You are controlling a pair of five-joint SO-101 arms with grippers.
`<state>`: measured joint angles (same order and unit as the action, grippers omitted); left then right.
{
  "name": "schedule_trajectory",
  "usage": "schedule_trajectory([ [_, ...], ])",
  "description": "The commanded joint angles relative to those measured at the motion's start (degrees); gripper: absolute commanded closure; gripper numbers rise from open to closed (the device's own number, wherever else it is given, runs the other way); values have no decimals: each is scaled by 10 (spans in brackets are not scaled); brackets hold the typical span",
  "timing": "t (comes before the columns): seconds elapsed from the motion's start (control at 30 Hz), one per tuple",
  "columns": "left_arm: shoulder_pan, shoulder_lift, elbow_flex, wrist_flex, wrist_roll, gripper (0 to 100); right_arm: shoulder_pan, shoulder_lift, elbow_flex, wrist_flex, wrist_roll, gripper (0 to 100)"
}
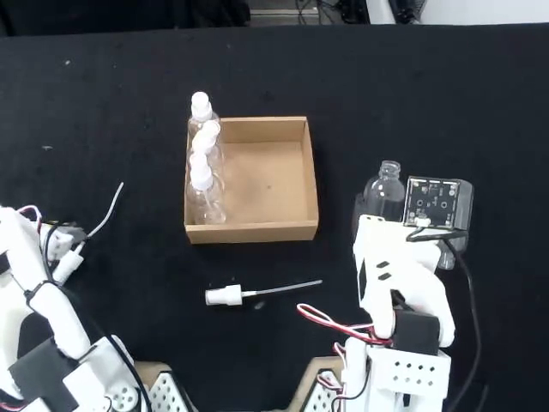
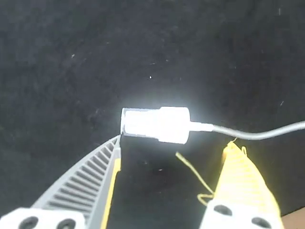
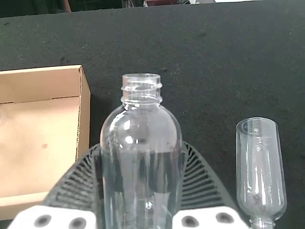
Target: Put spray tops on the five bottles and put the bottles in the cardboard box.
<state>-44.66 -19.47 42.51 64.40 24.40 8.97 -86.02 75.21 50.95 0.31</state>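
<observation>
The premises are presenting as a robotics laboratory test bench. A black fabric-covered table (image 1: 446,94) is serving as the work surface. Two white plastic robot arms with exposed red and white wiring, the left arm (image 1: 43,318) and the right arm (image 1: 399,283), are sitting at its near edge. A bare camera circuit board (image 1: 431,202) is riding on the right arm. Loose dark cables (image 1: 310,10) are lying beyond the far edge. A plain brown cardboard box (image 1: 253,232) is resting mid-table, and the right arm is holding a clear plastic bottle (image 1: 388,184) upright.

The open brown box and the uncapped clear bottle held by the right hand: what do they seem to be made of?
The open brown box looks like cardboard, matte: flat tan walls with thin cut edges. The uncapped clear bottle looks like transparent plastic, glossy: see-through walls, bright reflections, a moulded threaded neck; glass cannot be ruled out.
</observation>
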Motion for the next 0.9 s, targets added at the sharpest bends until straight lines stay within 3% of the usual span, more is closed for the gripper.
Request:
schedule_trajectory([
  [0.0,12,-1,-16,-1,120,746,10,-16,-4,-15,-5,988],
  [0.17,1,16,-4,-37,192,746,10,-16,-4,-15,-5,988],
  [0.77,16,137,-46,-38,196,755,10,-16,-4,-15,-5,988],
  [0.87,20,153,-53,-36,196,838,10,-16,-4,-15,-5,988],
])
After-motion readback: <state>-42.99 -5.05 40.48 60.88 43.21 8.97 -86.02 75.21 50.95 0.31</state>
